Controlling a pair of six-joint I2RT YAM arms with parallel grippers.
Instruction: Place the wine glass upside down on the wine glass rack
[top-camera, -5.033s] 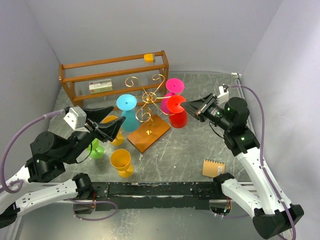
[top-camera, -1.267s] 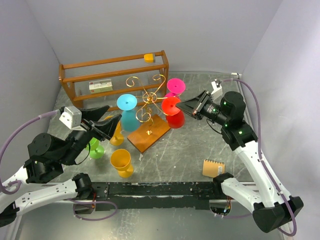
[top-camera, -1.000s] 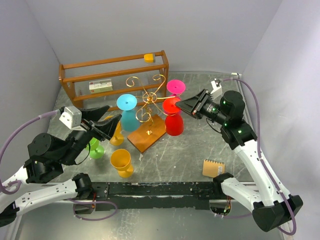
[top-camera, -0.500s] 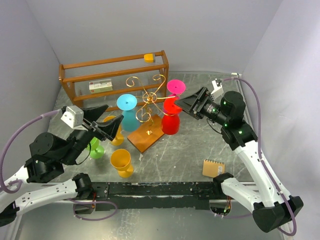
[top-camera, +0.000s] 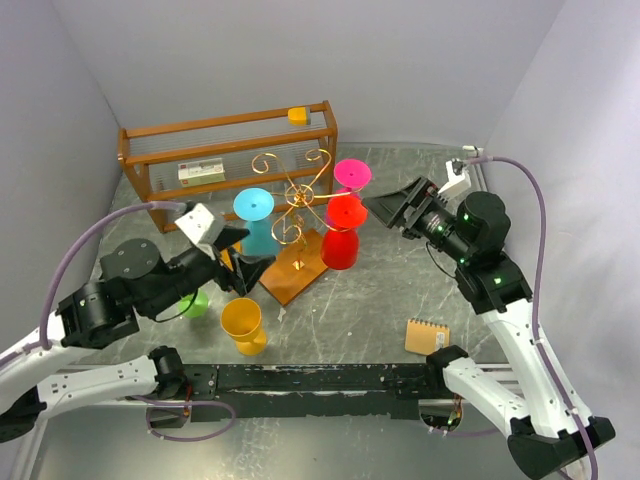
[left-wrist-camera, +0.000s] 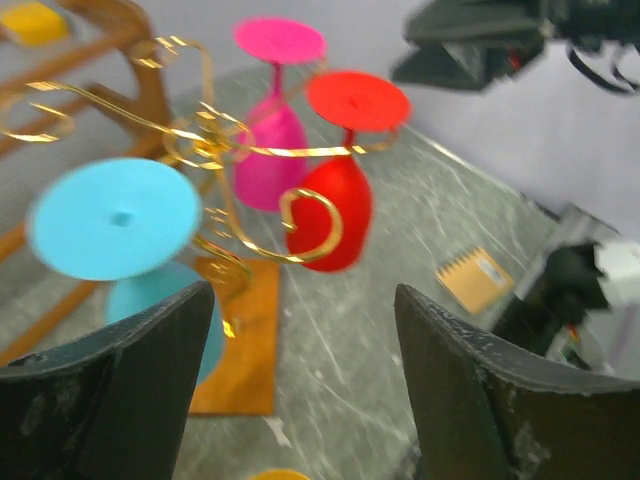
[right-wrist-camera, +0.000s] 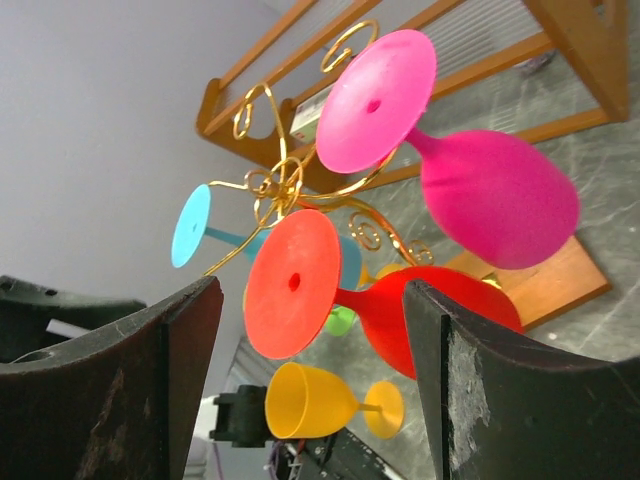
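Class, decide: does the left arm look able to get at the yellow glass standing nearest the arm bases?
Probably yes: the left gripper hangs open just beyond the yellow glass, with nothing between them.

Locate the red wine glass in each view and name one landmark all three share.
Top external: red wine glass at centre, just right of the wine glass rack.
Left wrist: red wine glass centre, slightly right.
Right wrist: red wine glass lower centre, its foot facing the camera.
Shared landmark: the gold wine glass rack, to its left in every view.
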